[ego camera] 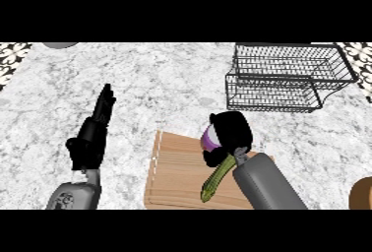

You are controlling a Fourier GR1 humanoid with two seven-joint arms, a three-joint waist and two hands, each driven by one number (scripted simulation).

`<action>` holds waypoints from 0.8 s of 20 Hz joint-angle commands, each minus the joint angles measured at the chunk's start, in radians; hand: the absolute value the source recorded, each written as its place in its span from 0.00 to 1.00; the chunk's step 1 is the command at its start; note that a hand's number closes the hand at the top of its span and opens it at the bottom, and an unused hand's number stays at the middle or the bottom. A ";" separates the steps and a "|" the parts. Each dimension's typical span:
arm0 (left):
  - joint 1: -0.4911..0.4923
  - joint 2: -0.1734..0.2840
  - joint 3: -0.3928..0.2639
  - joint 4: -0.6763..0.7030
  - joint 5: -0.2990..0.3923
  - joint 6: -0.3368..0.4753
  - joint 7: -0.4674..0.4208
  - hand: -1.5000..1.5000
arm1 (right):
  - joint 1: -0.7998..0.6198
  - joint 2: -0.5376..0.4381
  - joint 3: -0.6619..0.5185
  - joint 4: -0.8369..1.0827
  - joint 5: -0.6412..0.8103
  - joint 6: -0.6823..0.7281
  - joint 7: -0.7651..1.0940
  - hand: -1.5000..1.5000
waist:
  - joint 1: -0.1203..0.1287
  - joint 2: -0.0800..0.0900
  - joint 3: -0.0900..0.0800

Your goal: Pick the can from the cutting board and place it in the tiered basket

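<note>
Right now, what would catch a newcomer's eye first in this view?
The right hand, curled round a purple can above the wooden cutting board at lower centre. Next, the black wire tiered basket at upper right on the marble counter. The left hand rests open at left; a green vegetable lies on the board.

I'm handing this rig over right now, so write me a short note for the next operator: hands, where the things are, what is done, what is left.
Right hand: over the cutting board's upper right part, fingers curled round the purple can, which it largely hides. Whether the can is lifted off the board cannot be told.
Left hand: open, fingers straight, resting over the counter left of the board, holding nothing.
A green vegetable lies on the board beside the right forearm.
Tiered basket: upper right on the counter; nothing shows in it.
Done: can grasped.
Left: carry it to the basket, set it in, release.
</note>
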 commanded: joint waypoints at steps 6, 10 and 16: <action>0.017 0.004 0.001 0.012 -0.005 -0.002 -0.011 0.50 | 0.067 0.000 0.133 -0.349 0.028 0.211 0.575 1.00 | -0.009 0.003 0.001; 0.045 -0.005 -0.006 0.020 0.013 -0.019 -0.054 0.50 | 0.005 0.000 0.103 -0.506 0.055 0.334 0.678 1.00 | -0.004 0.007 0.002; -0.030 0.001 0.007 0.015 -0.007 0.003 0.004 0.50 | -0.199 -0.001 0.018 -0.717 0.022 0.536 0.757 1.00 | 0.002 0.007 0.001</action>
